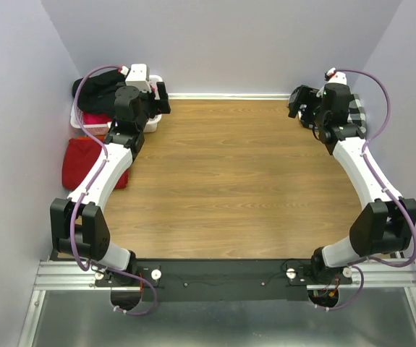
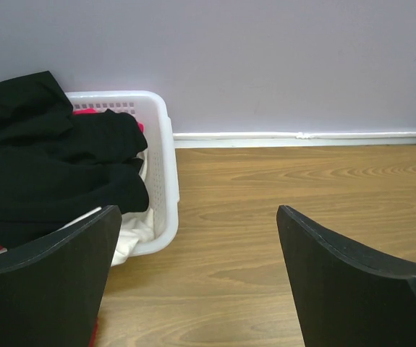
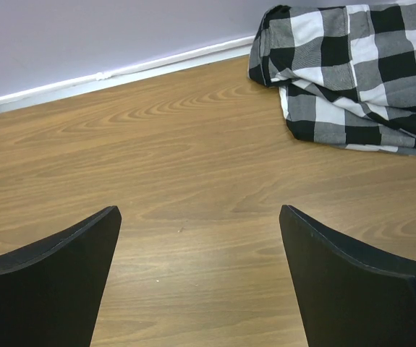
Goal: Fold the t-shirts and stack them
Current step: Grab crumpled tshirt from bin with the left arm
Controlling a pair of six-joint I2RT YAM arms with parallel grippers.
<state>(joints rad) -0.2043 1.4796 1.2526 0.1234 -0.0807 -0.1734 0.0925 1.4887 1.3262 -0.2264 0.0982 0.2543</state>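
A black t-shirt point(image 2: 48, 159) lies heaped in a white basket point(image 2: 160, 144) at the far left corner, seen from above as a dark bundle point(image 1: 95, 90). A dark-red t-shirt point(image 1: 83, 163) lies folded flat on the table's left edge, just in front of the basket point(image 1: 152, 124). My left gripper point(image 1: 163, 97) hovers to the right of the basket. It is open point(image 2: 199, 213), with the basket's right corner, some white cloth and bare wood in view between its fingers. My right gripper point(image 1: 296, 103) is at the far right, open point(image 3: 199, 211) over bare wood and holding nothing.
A black-and-white checked cloth point(image 3: 352, 65) lies bunched at the far right by the wall point(image 1: 359, 119). White cloth point(image 2: 132, 235) and a bit of pink cloth point(image 2: 85, 110) also sit in the basket. Lilac walls close the table's back and sides.
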